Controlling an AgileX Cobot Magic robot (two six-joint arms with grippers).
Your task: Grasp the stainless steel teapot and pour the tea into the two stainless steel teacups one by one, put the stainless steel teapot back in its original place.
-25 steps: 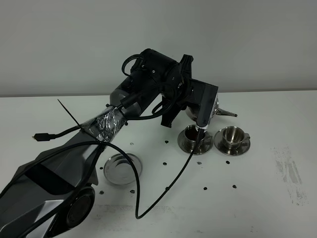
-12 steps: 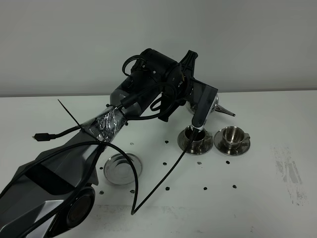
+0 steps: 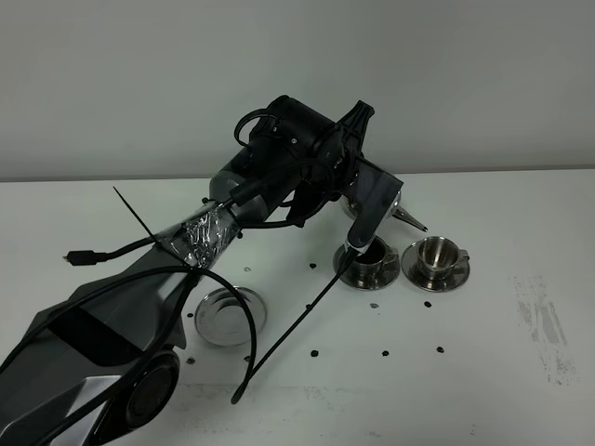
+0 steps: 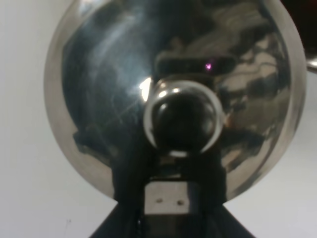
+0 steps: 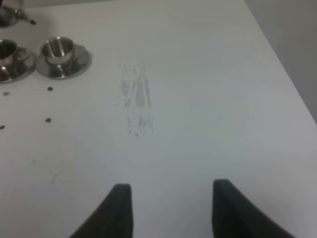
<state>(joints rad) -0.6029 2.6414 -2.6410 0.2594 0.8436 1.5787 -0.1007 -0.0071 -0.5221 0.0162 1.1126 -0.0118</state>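
My left gripper (image 3: 367, 218) is shut on the stainless steel teapot (image 3: 402, 210) and holds it tilted above the table. It hides most of the pot. The thin spout (image 3: 411, 221) slants down to the right, just behind the two stainless steel teacups (image 3: 370, 256) (image 3: 435, 255) on their saucers. The left wrist view is filled by the pot's lid and knob (image 4: 182, 119), with the gripper (image 4: 166, 198) clamped on the handle. The original place, a round steel disc (image 3: 230, 314), lies bare at front left. My right gripper (image 5: 171, 198) hovers over bare table, its fingers apart and empty.
A loose black cable (image 3: 297, 321) hangs from the left arm and trails across the table between the disc and the cups. Small black dots (image 3: 384, 353) mark the tabletop. A grey scuffed patch (image 5: 136, 101) lies right of the cups. The table's right edge (image 5: 282, 64) is near.
The left wrist has rolled and tipped the teapot further. Its spout went from nearly level to slanting down to the right. The hanging cable swung left. The right arm is unchanged.
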